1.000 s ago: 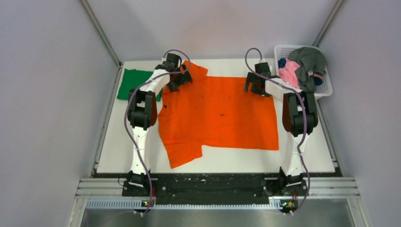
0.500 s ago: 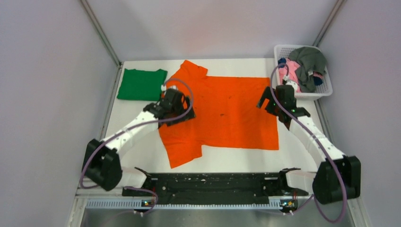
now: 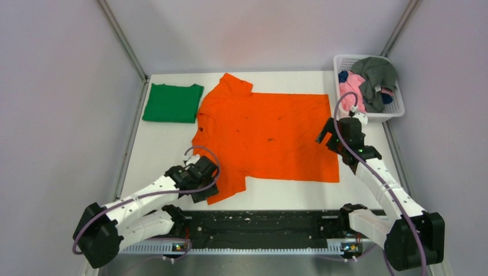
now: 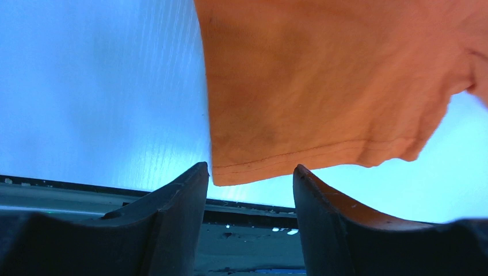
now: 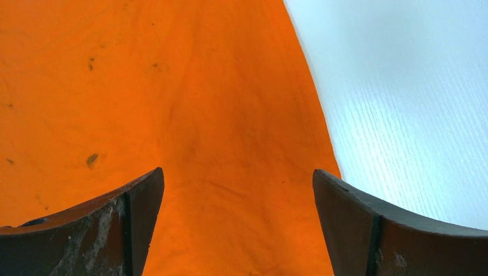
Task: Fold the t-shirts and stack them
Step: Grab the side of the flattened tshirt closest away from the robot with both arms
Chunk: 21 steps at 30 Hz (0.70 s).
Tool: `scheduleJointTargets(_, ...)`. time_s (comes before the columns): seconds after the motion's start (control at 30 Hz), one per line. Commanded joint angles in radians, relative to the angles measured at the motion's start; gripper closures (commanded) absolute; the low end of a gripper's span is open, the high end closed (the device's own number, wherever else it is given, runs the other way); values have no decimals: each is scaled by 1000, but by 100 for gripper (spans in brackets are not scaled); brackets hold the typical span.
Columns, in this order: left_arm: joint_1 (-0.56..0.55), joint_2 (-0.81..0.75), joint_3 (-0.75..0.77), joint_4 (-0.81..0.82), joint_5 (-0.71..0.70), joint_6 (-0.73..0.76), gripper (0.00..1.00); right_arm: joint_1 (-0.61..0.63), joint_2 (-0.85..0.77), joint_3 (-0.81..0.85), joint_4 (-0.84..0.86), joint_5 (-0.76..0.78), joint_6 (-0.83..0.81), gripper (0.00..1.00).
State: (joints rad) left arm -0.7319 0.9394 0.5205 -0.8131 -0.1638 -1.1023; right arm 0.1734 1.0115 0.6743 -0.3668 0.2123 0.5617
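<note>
The left gripper (image 4: 250,172) and right gripper (image 5: 239,175) have drawn back toward the near edge. The orange t-shirt (image 3: 267,138) lies flat on the table (image 3: 155,155), with the folded green t-shirt (image 3: 171,103) at the table's far-left corner. The wrist views and the top view show the jaws. The left pair is parted at the near sleeve hem and the right pair is wide over the right hem, and both are empty. The basket (image 3: 396,110) holds a grey shirt (image 3: 377,75), a pink shirt (image 3: 351,87) and a dark-blue shirt (image 3: 343,75).

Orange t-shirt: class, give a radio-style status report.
Left pincer open at near sleeve hem. Right pincer open over right edge. Orange t-shirt spread out, unfolded. Nothing blocking.
</note>
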Motion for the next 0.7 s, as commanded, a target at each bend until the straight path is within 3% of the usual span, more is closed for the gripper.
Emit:
scheduleJointTargets(0.0, -24, 65, 3, 9, 19, -42, 48, -6, 19, 16, -12, 41, 0, 1)
scheduleJointTargets(0.07, -29, 101, 15, -16, 4, -41, 54, -7, 24, 16, -12, 44, 1, 1)
scheduleJointTargets(0.43, -37, 196, 2, 42, 3, -37, 64, -7, 30, 7, -28, 69, 9, 1)
scheduleJointTargets(0.47, -38, 206, 0, 58, 6, -37, 70, -7, 26, 5, -34, 74, 12, 1)
scheduleJointTargets(0.53, -37, 226, -2, 83, 6, -40, 94, -7, 16, -2, -57, 86, 21, 1)
scheduleJointTargets(0.57, -37, 233, -3, 91, 5, -43, 100, -8, 9, -11, -70, 93, 27, 1)
scheduleJointTargets(0.67, -37, 234, -2, 130, 14, -36, 100, -7, -24, -53, -121, 117, 54, 2)
